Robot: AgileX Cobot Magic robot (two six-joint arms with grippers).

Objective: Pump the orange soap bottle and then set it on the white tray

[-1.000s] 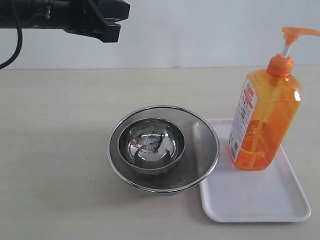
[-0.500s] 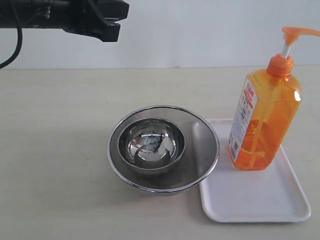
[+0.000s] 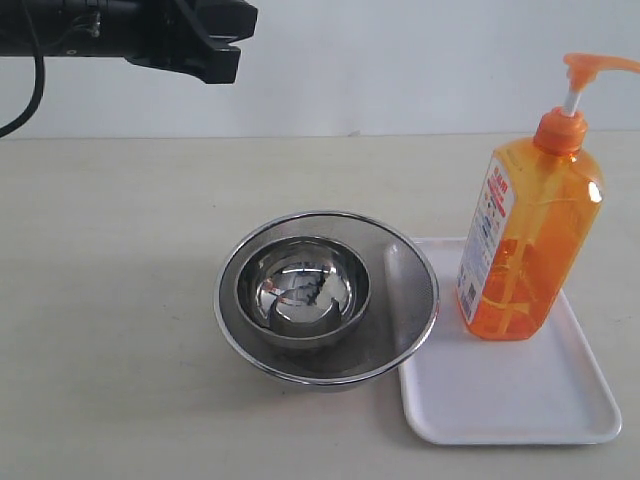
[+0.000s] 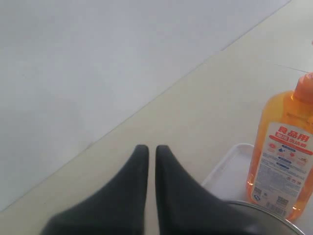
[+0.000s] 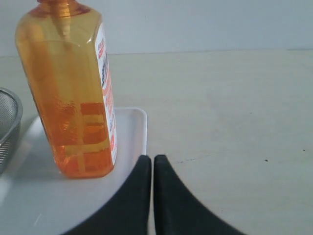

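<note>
A tall translucent orange plastic soap bottle [image 3: 525, 240] stands upright on a flat white plastic tray [image 3: 520, 400] on the counter [image 3: 110, 300]. The left gripper [image 4: 148, 149] and right gripper [image 5: 149, 159] are closed, empty, apart from it.

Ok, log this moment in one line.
soap bottle: upright on tray | left pincer: shut, empty | right pincer: shut, empty | bowls: nested beside tray

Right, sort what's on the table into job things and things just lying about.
Job:
tall translucent orange plastic soap bottle
flat rectangular white plastic tray

Lying about:
wide round steel mesh bowl
smaller shiny steel bowl nested inside it
</note>
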